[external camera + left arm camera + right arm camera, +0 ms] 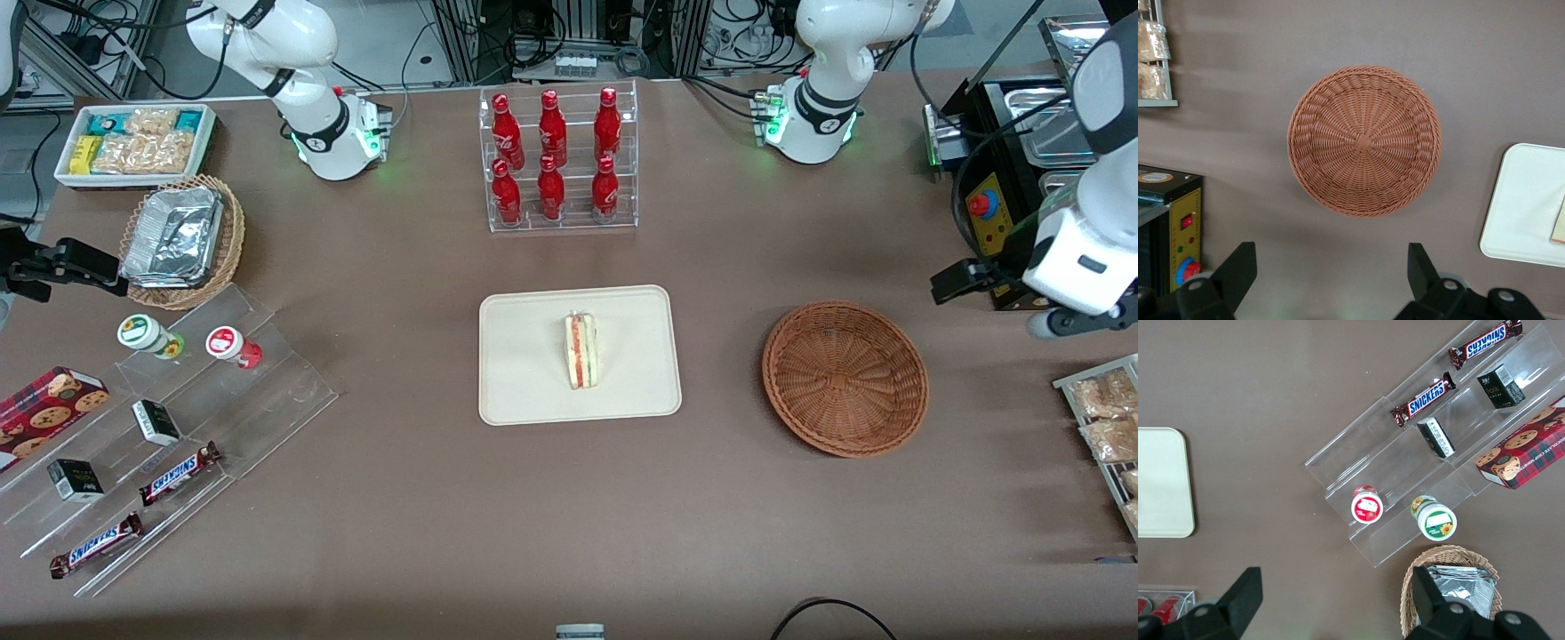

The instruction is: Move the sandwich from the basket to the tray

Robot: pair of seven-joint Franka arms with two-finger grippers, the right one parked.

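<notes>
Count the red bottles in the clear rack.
6 red bottles in the clear rack: three on its upper step, three on the lower. Sandwich lies on the tray; the gripper hangs open above the table beside the basket.

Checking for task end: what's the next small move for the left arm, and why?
Probably none beyond holding or retreating to park. The sandwich already lies on the tray, and the basket is empty. The pincer hangs open above the table beside the basket, holding nothing, so I'd judge the placement done.

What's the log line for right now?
sandwich: on tray | basket: empty | gripper: open, holding nothing, above table near basket | step: placed
</notes>
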